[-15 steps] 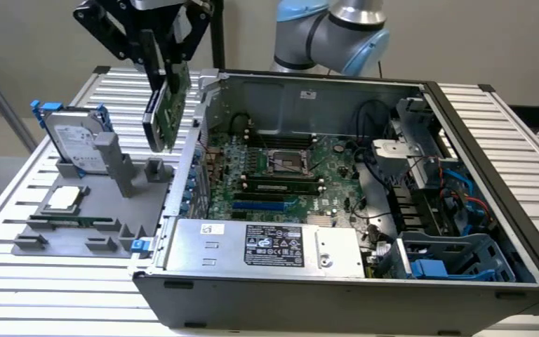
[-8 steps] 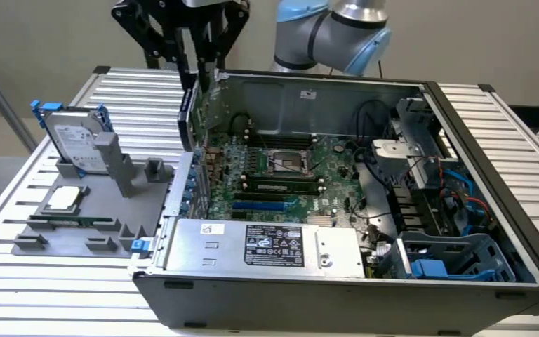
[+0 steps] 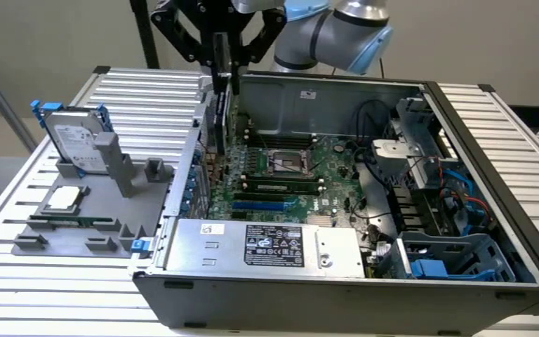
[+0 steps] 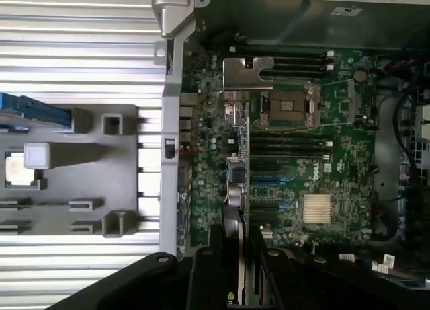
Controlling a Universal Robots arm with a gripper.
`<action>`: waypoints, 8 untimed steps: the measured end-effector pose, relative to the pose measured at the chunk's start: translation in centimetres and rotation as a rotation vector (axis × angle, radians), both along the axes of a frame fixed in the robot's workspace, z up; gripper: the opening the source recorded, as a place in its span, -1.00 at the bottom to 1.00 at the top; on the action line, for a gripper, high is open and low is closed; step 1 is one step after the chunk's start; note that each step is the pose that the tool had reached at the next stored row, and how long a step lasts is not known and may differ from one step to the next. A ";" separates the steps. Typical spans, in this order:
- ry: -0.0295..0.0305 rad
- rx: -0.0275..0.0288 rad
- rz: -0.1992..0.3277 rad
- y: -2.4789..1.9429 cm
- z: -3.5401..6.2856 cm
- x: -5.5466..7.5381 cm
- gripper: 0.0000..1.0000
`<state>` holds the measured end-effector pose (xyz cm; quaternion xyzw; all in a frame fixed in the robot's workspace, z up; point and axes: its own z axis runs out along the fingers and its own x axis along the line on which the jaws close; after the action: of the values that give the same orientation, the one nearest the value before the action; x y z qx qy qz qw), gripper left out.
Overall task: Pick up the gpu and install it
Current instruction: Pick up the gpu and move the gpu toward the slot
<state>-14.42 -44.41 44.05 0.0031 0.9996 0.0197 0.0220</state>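
Observation:
My gripper (image 3: 222,67) is shut on the gpu (image 3: 221,116), a thin dark card that hangs on edge, straight down from the fingers. The card hovers over the exterior view's left side of the open computer case (image 3: 494,175), above the green motherboard (image 3: 288,168) and near the case's rear wall. In the wrist view the gpu (image 4: 236,182) appears edge-on, running from my gripper (image 4: 240,259) out to its silver end bracket (image 4: 240,74). It lies over the motherboard (image 4: 302,162), beside the expansion slots (image 4: 272,180). I cannot tell whether its lower edge touches a slot.
On the exterior view's left, a grey fixture (image 3: 73,225) holds a silver hard drive with blue rails (image 3: 75,137), a CPU chip (image 3: 67,198) and a memory stick (image 3: 68,220). Inside the case are the power supply (image 3: 269,244), cables (image 3: 410,189) and a blue drive cage (image 3: 448,256).

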 end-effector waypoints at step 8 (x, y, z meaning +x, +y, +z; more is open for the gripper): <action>0.0001 -0.0118 0.000 0.00 -0.82 3.6 -1.00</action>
<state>-10.79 -44.41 43.24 0.0030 0.9997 0.0138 0.0220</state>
